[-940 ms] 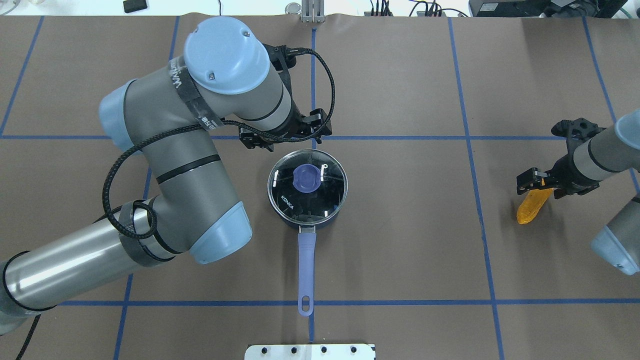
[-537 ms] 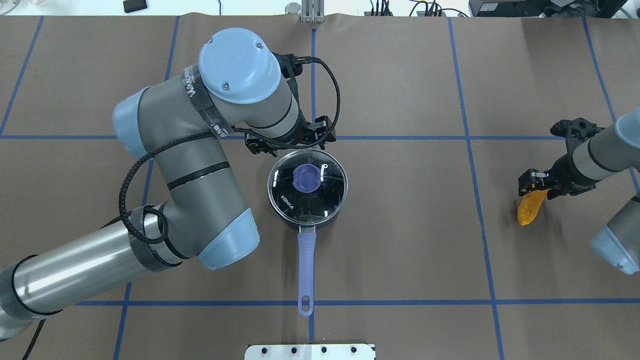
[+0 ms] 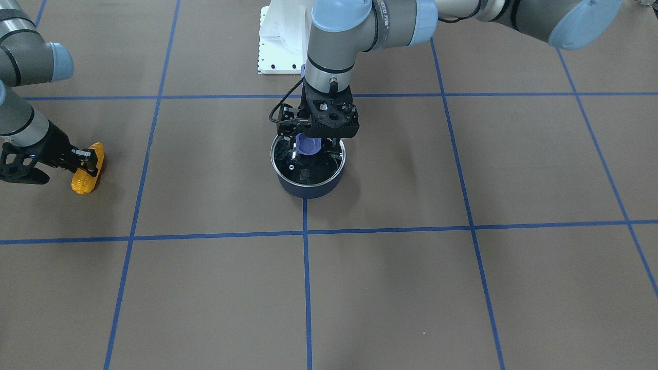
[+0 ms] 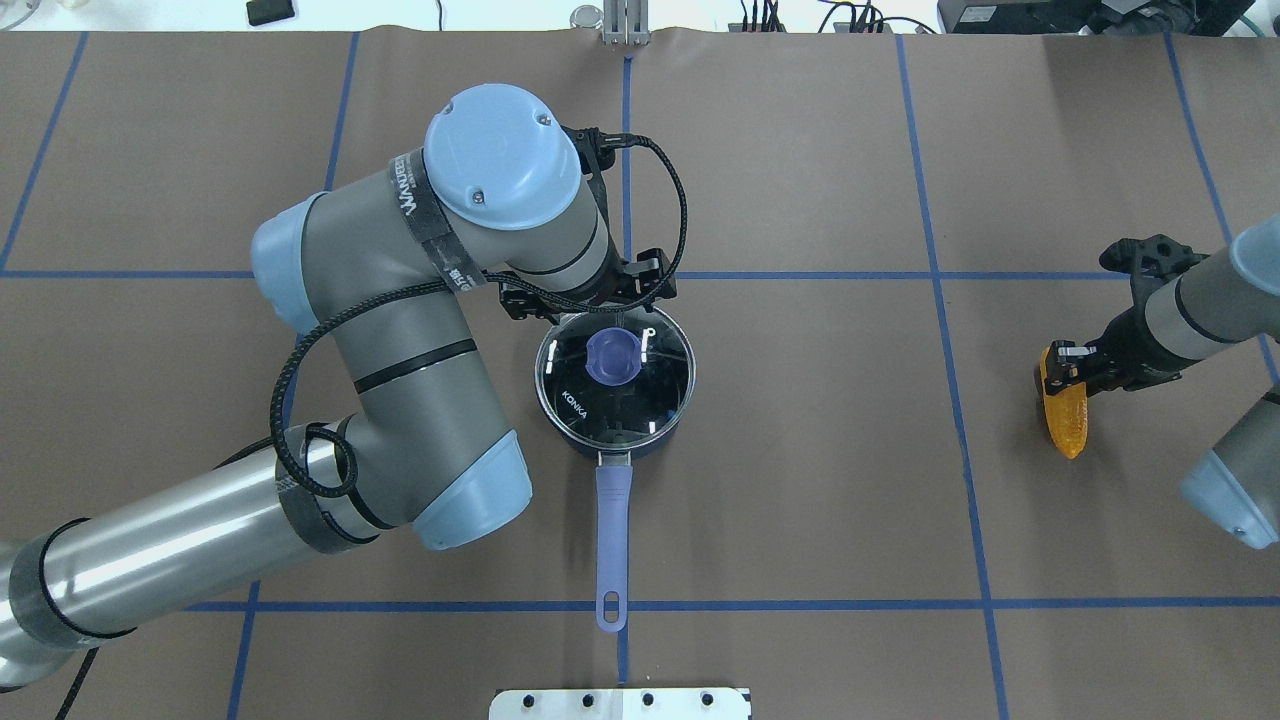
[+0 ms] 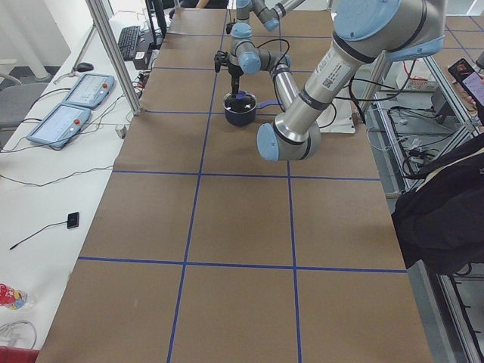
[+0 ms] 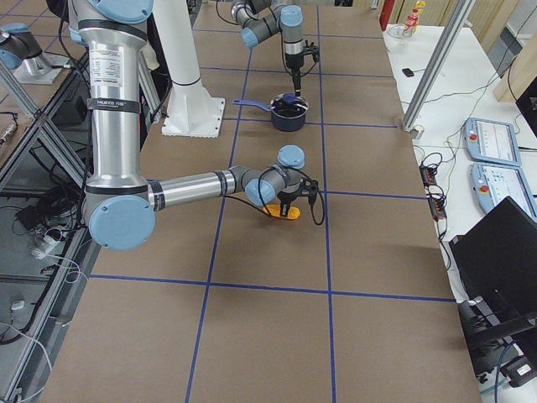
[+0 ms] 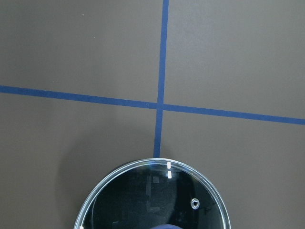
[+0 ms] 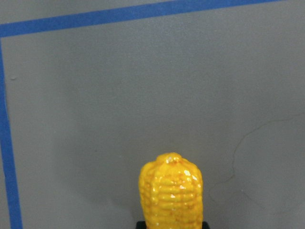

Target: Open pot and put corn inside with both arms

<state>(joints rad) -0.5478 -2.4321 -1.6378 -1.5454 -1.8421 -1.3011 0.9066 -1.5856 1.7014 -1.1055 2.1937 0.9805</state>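
Left end effector (image 3: pixel 320 136), wide open, has slid above the round clear glass lid (image 4: pixel 655 395) of the dark navy saucepan (image 3: pixel 307 188) at the middle of the desk (image 4: pixel 800 480). The right end effector (image 4: pixel 1066 367) now clamps the yellow corn cob (image 4: pixel 1067 420) near the desk's right edge, so lifting likely comes next.

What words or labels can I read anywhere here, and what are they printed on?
"KONKA": white letters on the glass lid of the saucepan.
White lettering on the black strap around the left arm: too blurred to read for sure.
Nothing else is legible; the far desks are too small.
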